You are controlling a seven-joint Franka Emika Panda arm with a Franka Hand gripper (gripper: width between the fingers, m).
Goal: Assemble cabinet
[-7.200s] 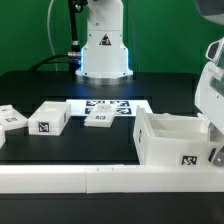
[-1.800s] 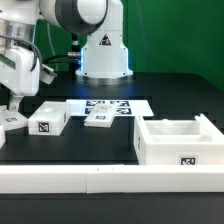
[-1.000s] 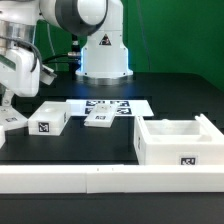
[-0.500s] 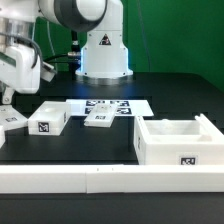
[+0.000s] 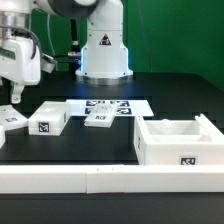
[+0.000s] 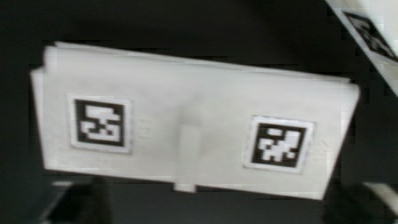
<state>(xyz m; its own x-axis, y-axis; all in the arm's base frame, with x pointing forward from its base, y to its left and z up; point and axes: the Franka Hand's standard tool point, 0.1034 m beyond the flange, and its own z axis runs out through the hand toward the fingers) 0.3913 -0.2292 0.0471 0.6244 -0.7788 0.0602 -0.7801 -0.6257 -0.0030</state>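
The claw (image 5: 14, 97) hangs released above the table's (image 5: 175, 100) edge at the exterior view's left. Its fingers (image 6: 68, 200) are spread wide with nothing between them. Just under it a small flat white block (image 5: 9, 117) lies on the table; the wrist view shows two square tags on its top face. The cabinet (image 5: 160, 150) is well apart from the claw, near the front edge toward the exterior view's right. It stands upright with its open side up, just behind a long white rail (image 5: 90, 182). One tag shows on its front wall.
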